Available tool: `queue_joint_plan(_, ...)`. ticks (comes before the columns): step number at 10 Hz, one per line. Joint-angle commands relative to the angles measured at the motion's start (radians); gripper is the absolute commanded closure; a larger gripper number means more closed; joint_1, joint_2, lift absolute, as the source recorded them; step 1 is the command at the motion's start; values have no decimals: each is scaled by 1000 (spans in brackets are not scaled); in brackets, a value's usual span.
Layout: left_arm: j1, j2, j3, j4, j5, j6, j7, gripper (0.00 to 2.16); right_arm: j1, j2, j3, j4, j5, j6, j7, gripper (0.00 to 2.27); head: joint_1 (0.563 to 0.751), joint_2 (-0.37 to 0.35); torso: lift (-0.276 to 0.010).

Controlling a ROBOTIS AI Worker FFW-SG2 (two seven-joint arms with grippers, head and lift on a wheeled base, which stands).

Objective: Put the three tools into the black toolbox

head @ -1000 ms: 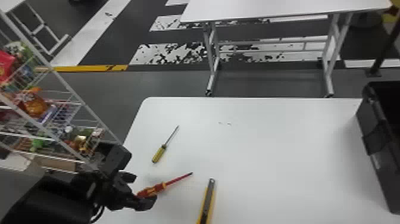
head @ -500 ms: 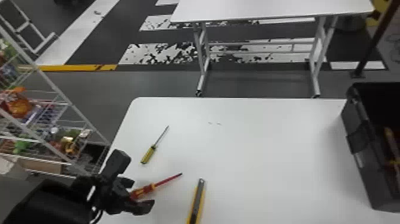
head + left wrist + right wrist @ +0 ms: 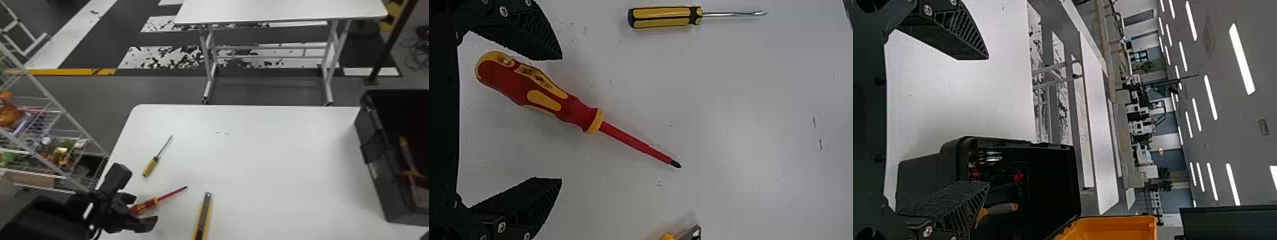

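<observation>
Lying loose: two screwdrivers (image 3: 150, 167) (apart), one knife (image 3: 203, 217).

Left gripper (image 3: 140, 210) parted around red screwdriver (image 3: 170, 194) handle; yellow screwdriver (image 3: 150, 166), cutter (image 3: 203, 217) lie on white table (image 3: 271, 159); black toolbox (image 3: 380, 182) stands right (yellow item (image 3: 407, 153) inside)

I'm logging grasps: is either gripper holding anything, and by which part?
Nothing is held: the left gripper is open around the red screwdriver's handle, the right gripper open too.
</observation>
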Motion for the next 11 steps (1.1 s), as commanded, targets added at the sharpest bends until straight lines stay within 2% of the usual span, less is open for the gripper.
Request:
queue_joint_plan(1,1,0,3,13,4,-16,1,137,7,1,0,-10,0,-8,1,107,695,179,-51)
queue_joint_plan(4,8,-26,0,35,11,-40,3,137,8,1,-2,-15,-6,-8,1,107,695,174,-51)
queue_joint_plan(8,14,-29,18,24,12,-28,3,225,3,1,1,-13,-11,-8,1,107,695,164,-51)
queue_joint_plan(9,14,-29,20,21,14,-19,6,410,3,1,1,-13,-12,-8,1,107,695,169,-51)
queue_joint_plan(10,11,-29,17,15,12,18,21,1042,3,1,1,-13,-12,-8,1,107,695,177,-51)
queue_joint_plan(11,10,-29,12,2,14,67,43,1811,3,1,1,-13,-12,-8,0,107,695,188,-51)
